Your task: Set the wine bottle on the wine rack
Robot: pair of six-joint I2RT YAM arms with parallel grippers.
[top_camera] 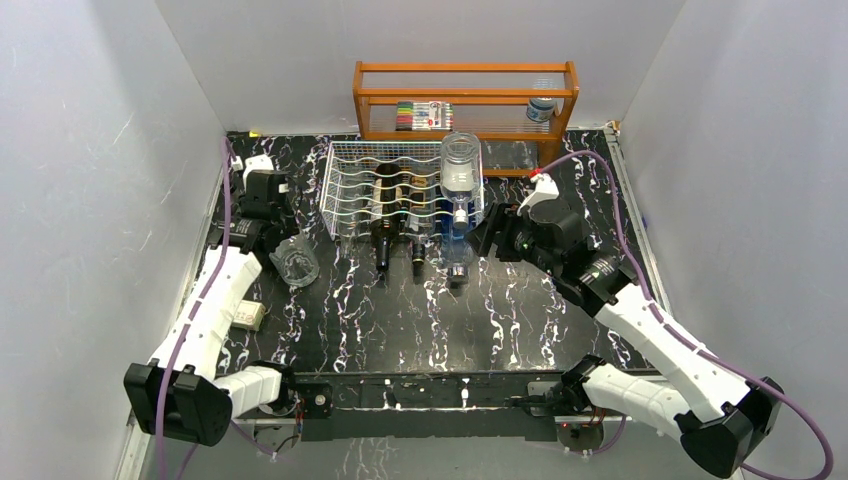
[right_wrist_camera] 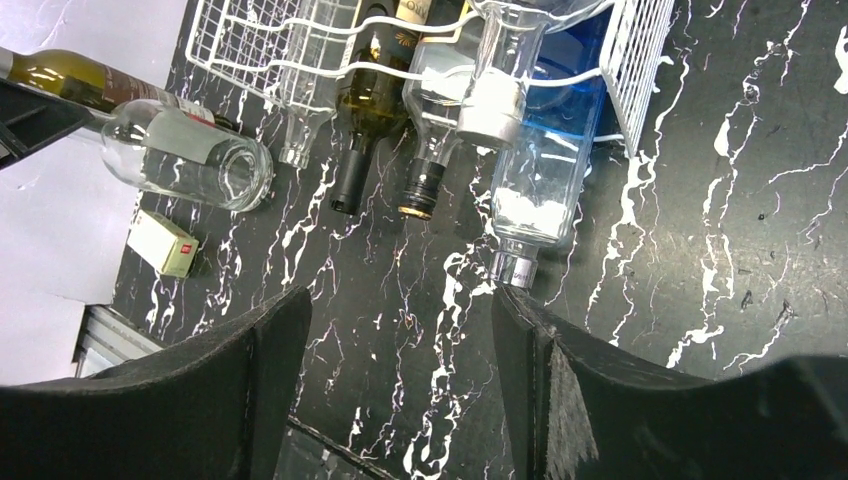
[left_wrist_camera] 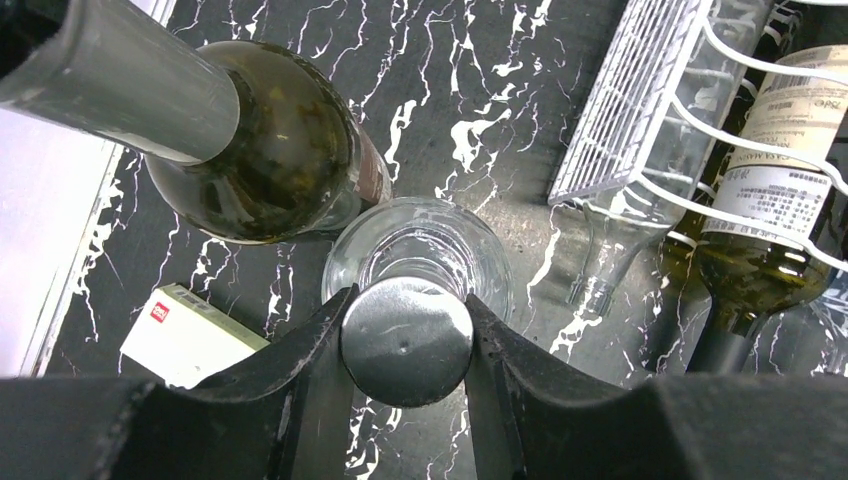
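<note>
The clear glass wine bottle [left_wrist_camera: 420,250] is clamped by its silver-capped neck in the left tool [left_wrist_camera: 405,345] — just left of the white wire-grid wine rack [left_wrist_camera: 620,110], not yet cradled. The neck grip was probably chosen so the base can be led in first. The right tool [right_wrist_camera: 400,305] is held wide and empty, right of the rack's front.

Top view:
- Wooden shelf [top_camera: 465,95] at top centre, against back wall.
- Marker set [top_camera: 423,115] on shelf at left, small jar [top_camera: 540,108] on shelf at right.
- Wine rack [top_camera: 345,195] just below shelf in frame, on table [top_camera: 520,320].
- Four bottle necks stick out of rack's lower side.
- Fifth bottle [top_camera: 459,170] lies uppermost at rack's right end.
- Wine bottle [top_camera: 293,262] near rack's lower left corner, apart from it.
- Small box [top_camera: 247,315] lower left of wine bottle, near table's left edge.

Left wrist view:
- Second bottle [left_wrist_camera: 265,150] just upper left of wine bottle.
</note>
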